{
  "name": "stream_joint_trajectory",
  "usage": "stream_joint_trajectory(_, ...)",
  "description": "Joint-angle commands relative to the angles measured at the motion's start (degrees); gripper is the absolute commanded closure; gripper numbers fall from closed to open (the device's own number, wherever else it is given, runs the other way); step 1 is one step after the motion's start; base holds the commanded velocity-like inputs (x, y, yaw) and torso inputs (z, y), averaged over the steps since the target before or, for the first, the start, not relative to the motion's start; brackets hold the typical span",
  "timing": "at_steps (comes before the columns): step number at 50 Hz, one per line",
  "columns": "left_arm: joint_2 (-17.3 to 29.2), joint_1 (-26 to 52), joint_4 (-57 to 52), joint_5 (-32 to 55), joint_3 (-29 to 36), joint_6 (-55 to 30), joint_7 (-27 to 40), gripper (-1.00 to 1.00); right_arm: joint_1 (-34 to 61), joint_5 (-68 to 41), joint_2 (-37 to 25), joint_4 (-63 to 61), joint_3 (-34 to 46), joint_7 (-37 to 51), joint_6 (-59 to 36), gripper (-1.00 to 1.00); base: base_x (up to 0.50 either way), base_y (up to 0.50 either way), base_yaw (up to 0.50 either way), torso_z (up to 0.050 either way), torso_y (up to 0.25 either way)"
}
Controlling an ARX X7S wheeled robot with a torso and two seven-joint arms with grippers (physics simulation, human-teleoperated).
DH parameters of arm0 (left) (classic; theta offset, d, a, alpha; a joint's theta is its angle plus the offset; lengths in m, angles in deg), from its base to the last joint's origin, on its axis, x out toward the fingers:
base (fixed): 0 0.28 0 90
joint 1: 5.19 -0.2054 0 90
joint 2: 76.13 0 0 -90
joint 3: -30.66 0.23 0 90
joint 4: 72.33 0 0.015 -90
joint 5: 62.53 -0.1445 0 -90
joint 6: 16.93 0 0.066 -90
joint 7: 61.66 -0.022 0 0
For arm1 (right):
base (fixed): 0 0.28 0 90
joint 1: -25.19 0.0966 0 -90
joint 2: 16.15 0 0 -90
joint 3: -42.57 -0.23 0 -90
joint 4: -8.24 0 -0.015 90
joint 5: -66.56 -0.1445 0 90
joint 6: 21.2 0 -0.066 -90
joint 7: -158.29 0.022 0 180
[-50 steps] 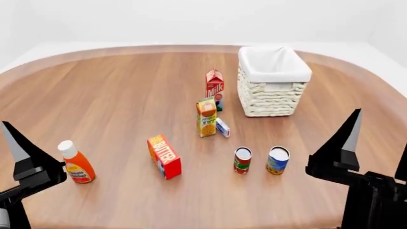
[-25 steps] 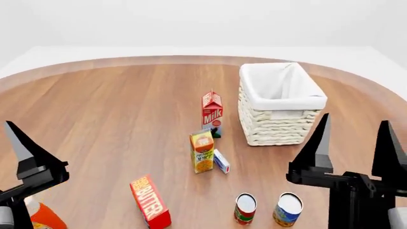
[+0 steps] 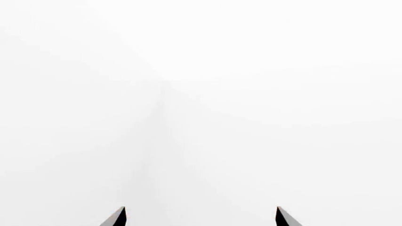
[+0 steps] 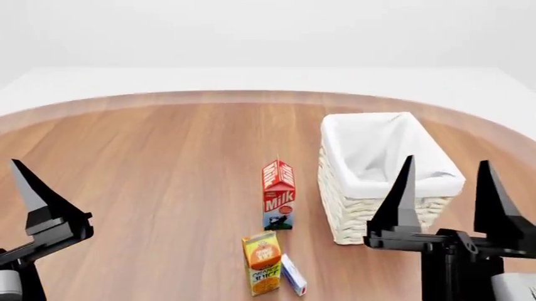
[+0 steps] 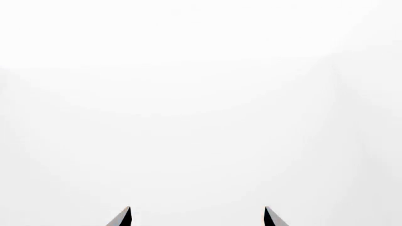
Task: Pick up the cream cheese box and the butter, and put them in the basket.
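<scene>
A round wooden desk [image 4: 150, 163] seen from the robot's head. The white wicker basket [image 4: 360, 216], lined with white cloth, stands toward the right of the desk and looks empty as far as its inside shows. Just left of the basket stands a red milk carton [image 4: 278, 194]. Nearer the robot than the milk stands an orange juice carton [image 4: 263, 263], and the cream cheese box [image 4: 293, 274], small, white and blue, leans or rests just beside the juice, on the side toward the basket. The butter is not in view.

The right gripper [image 4: 445, 188] is raised in front of the basket with its jaws spread and empty. Only one finger of the left gripper [image 4: 37, 200] shows in the head view, far left of the basket; the left wrist view shows two finger tips apart [image 3: 199, 217] against blank white, so those jaws are spread too. The right wrist view likewise shows only spread tips [image 5: 196, 217].

The cream cheese box is probably light, stiff card with smooth faces. Its nearness to the juice carton is the likely trouble: a grasp across its narrow faces, from above, would suit, keeping clear of the carton.
</scene>
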Motion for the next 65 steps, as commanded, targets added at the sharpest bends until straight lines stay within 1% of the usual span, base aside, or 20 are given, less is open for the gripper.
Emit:
stream_joint_trajectory(1,-0.7,-0.1,-0.2,-0.4,-1.0,-0.8,-0.9,-1.00,-0.2,0.9,0.7,0.2,-0.5,-1.4,0.5,-1.00,0.50,0.00,0.00,0.000,0.000)
stream_joint_trajectory(18,-0.1,-0.2,0.1,-0.3,-0.4,-0.6,-0.4,-1.00,-0.7,1.6,0.1,0.0,1.0,-1.4,0.7,-1.00,0.50,0.01,0.00,0.000,0.001)
stream_joint_trajectory(25,0.1,-0.2,0.1,-0.4,-0.1,-0.8,-0.1,-1.00,-0.9,1.8,-1.3,-1.3,2.2,-2.0,-2.8,-1.00,0.46,0.02,0.00,0.000,0.000)
stream_joint_trajectory(27,0.2,-0.2,0.1,-0.3,-0.1,-0.7,-0.1,-1.00,-0.9,1.6,-2.6,-3.6,3.3,-2.3,-8.5,-1.00,0.24,0.01,0.00,0.000,0.000)
stream_joint_trajectory(28,0.2,-0.2,0.1,-0.3,0.0,-0.7,-0.1,-1.00,-0.6,-0.3,-3.3,-5.4,3.7,-2.1,-14.5,-1.00,0.02,0.00,0.00,0.000,0.000)
stream_joint_trajectory(29,0.2,-0.3,0.1,-0.3,0.0,-0.7,0.0,-1.00,-0.6,-0.3,-3.4,-5.6,3.7,-2.0,-14.7,-1.00,0.02,0.00,0.00,0.000,0.000)
stream_joint_trajectory(30,0.3,-0.3,0.0,-0.2,0.0,-0.7,0.0,-1.00,-0.5,-3.3,-4.2,-7.1,3.8,-2.3,-18.7,-1.00,0.00,0.00,0.00,0.000,0.000)
stream_joint_trajectory(35,0.4,-0.4,-0.3,-0.2,0.1,-0.8,0.2,-1.00,-0.1,-7.8,-6.9,-13.0,4.5,-0.2,-33.8,-1.00,0.00,0.00,0.00,0.000,0.000)
stream_joint_trajectory(38,0.5,-0.5,-0.4,-0.3,0.2,-0.9,0.3,-1.00,0.0,-9.2,-7.9,-15.3,4.6,0.8,-38.7,-1.00,0.00,0.00,0.00,0.000,0.000)
stream_joint_trajectory(39,0.5,-0.5,-0.4,-0.3,0.2,-0.9,0.4,-1.00,0.2,-11.5,-8.4,-17.2,4.0,1.7,-42.4,-1.00,0.00,0.00,0.00,0.000,0.000)
stream_joint_trajectory(40,0.5,-0.5,-0.4,-0.3,0.2,-0.9,0.4,-1.00,0.3,-11.6,-8.4,-17.3,3.9,1.7,-42.5,-1.00,0.00,0.00,0.00,0.000,0.000)
stream_joint_trajectory(43,0.6,-0.6,-0.5,-0.3,0.3,-0.8,0.5,-1.00,0.9,-18.3,-9.4,-20.9,2.5,3.5,-51.4,-1.00,0.00,0.00,0.00,0.000,0.000)
stream_joint_trajectory(47,0.8,-0.6,-0.6,-0.2,0.2,-0.9,0.7,-1.00,1.2,-23.4,-10.2,-22.6,1.4,5.3,-58.0,-1.00,0.00,0.00,0.00,0.000,0.000)
stream_joint_trajectory(56,1.0,-0.5,-0.5,-0.4,0.5,-0.9,1.0,-1.00,1.3,-31.5,-11.4,-25.8,-1.2,8.7,-65.8,-1.00,0.00,0.00,0.00,0.000,0.000)
stream_joint_trajectory(57,1.1,-0.5,-0.5,-0.4,0.5,-1.0,1.1,-1.00,2.4,-36.1,-11.6,-26.2,-2.4,10.2,-69.6,-1.00,0.00,0.00,0.00,0.000,0.000)
stream_joint_trajectory(59,1.1,-0.5,-0.5,-0.5,0.7,-1.0,1.1,-1.00,3.6,-39.2,-11.7,-27.0,-3.3,12.5,-72.6,-1.00,0.00,0.00,0.00,0.000,0.000)
stream_joint_trajectory(61,1.1,-0.5,-0.4,-0.7,0.9,-1.0,1.1,-1.00,6.5,-43.9,-12.7,-27.7,-3.7,15.9,-78.5,-1.00,0.00,0.00,0.00,0.000,0.000)
stream_joint_trajectory(62,1.1,-0.5,-0.4,-0.7,1.0,-1.1,1.2,-1.00,7.6,-47.3,-12.8,-27.4,-4.4,17.0,-80.4,-1.00,0.00,0.00,0.00,0.000,0.000)
stream_joint_trajectory(63,1.1,-0.5,-0.4,-0.7,1.0,-1.1,1.2,-1.00,7.8,-47.6,-12.8,-27.5,-4.5,17.3,-80.6,-1.00,0.00,0.00,0.00,0.000,0.000)
stream_joint_trajectory(65,1.1,-0.5,-0.4,-0.7,1.2,-1.1,1.2,-1.00,11.7,-55.5,-13.2,-26.6,-5.6,21.6,-85.8,-1.00,0.00,0.00,0.00,0.000,0.000)
